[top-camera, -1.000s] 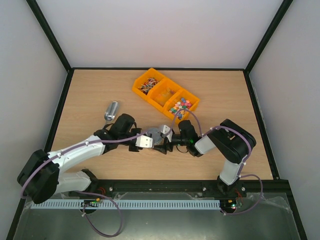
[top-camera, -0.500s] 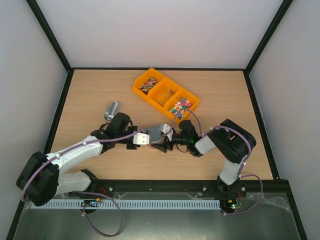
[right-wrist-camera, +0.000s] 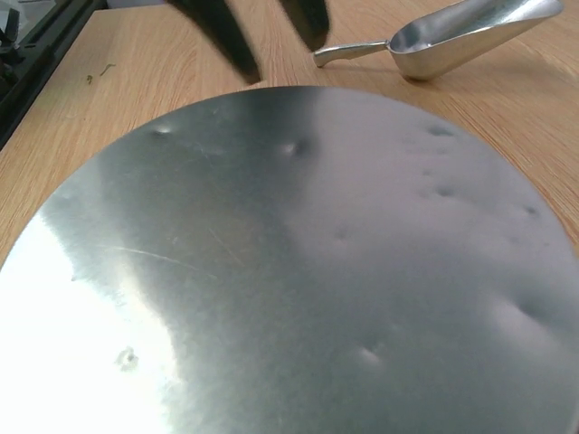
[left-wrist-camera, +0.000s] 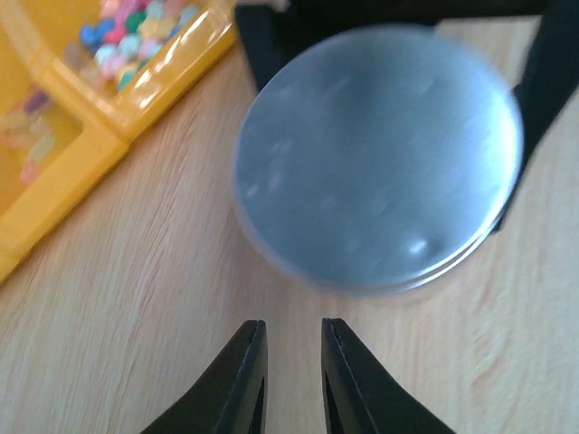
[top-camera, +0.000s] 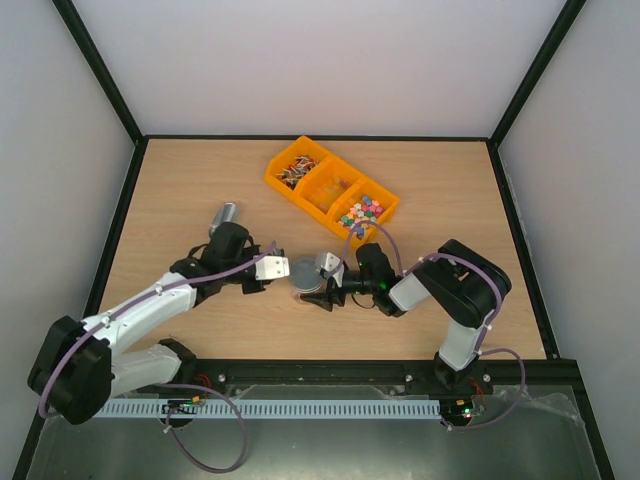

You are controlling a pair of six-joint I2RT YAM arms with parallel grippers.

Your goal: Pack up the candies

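Pale wooden table (top-camera: 450, 200), seen from above and behind both arms.

Far of centre: orange plastic tray of three compartments (top-camera: 310, 204), set on a diagonal. Holds all the candies (top-camera: 362, 211), sorted by kind:
- far-left compartment: red-white-dark mixed pieces
- middle compartment: amber-orange pieces
- near-right compartment: pastel multicoloured cubes

No candy visible outside the tray.

Near side of the tray, between the two grippers: round grey metal disc (left-wrist-camera: 380, 163), face brushed and dented in several spots, with a thin rim at its edge. Fills almost the whole right wrist view. Resting on the wood or lifted off it: cannot tell from these views.

Right gripper (top-camera: 315, 280): spread wide, one black finger on either side of the disc. Appears clamped across its full width, though the contact points are blurred in the left wrist view.

Left gripper (left-wrist-camera: 291, 330): almost closed, only a thin gap between the two black fingers, with nothing in it. Points at the disc from the left. Stops just short of the rim, with a strip of bare wood between the tips and the disc.

Silver metal scoop (right-wrist-camera: 470, 32): lies on the table left of the tray and apart from it, beyond the left wrist. Partly hidden by that arm in the top view. Handle and hollow bowl plain in the right wrist view.
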